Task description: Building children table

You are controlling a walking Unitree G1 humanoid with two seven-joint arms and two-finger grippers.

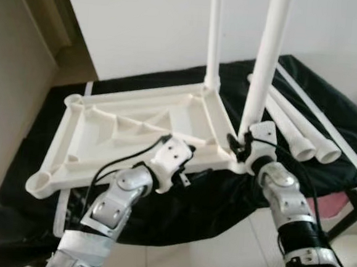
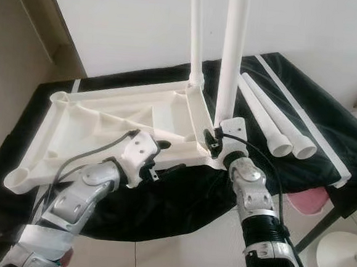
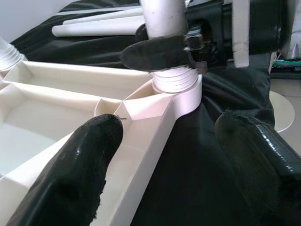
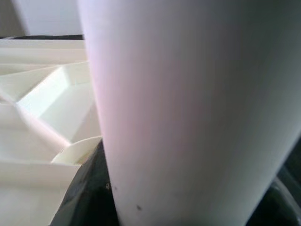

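Left eye view: the white table top (image 1: pixel 135 130) lies upside down on a black cloth (image 1: pixel 328 120); two legs stand upright in its right corners, the near leg (image 1: pixel 266 60) and the far leg (image 1: pixel 215 34); the right gripper (image 1: pixel 242 145) is clenched around the near leg at its base; two loose legs (image 1: pixel 290 127) lie on the cloth beside it.

Right eye view: the left gripper (image 2: pixel 164 154) sits at the near edge of the table top.

Left wrist view: its two black fingers (image 3: pixel 80 160) are spread apart — one on the rib of the table top, the other over the cloth; they grasp nothing.

Right wrist view: the leg is very close, and blurred.
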